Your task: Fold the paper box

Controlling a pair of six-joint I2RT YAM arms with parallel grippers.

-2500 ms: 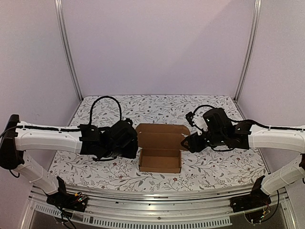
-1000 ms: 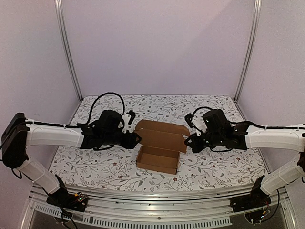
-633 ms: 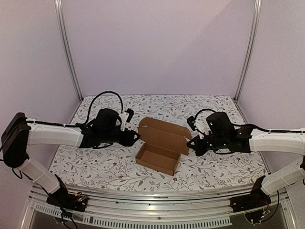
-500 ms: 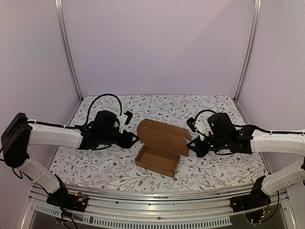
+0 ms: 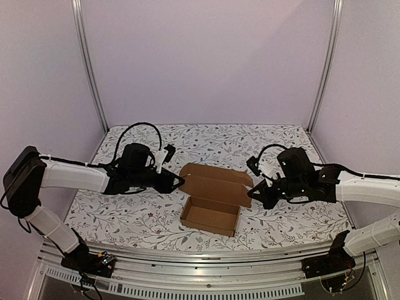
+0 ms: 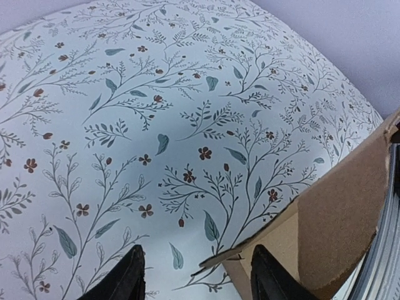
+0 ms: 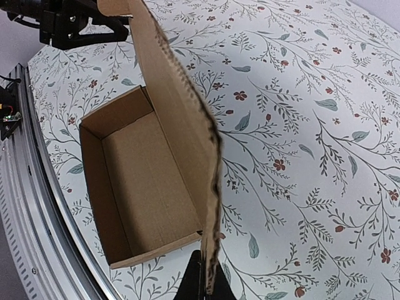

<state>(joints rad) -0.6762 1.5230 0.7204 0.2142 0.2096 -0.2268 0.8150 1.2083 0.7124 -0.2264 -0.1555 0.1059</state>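
Observation:
The paper box (image 5: 209, 216) is a brown cardboard tray standing open in the middle of the table, its lid (image 5: 216, 185) upright along the far side. My right gripper (image 5: 251, 192) is shut on the lid's right end. In the right wrist view the fingers (image 7: 209, 281) pinch the lid's thin edge, with the tray (image 7: 140, 181) to the left. My left gripper (image 5: 180, 180) is at the lid's left end and stands open. In the left wrist view a corner flap of the box (image 6: 337, 212) pokes in between the spread fingers of the left gripper (image 6: 197, 284).
A floral cloth (image 5: 137, 219) covers the table. A metal rail (image 5: 200, 259) runs along the near edge. Upright posts (image 5: 90, 69) and purple walls close in the back and the sides. The left gripper's black body (image 7: 81, 28) shows at the top left of the right wrist view.
The box has swung a little and my right gripper has closed on its lid. My left gripper has dropped towards the lid's left end and its jaws have narrowed slightly.

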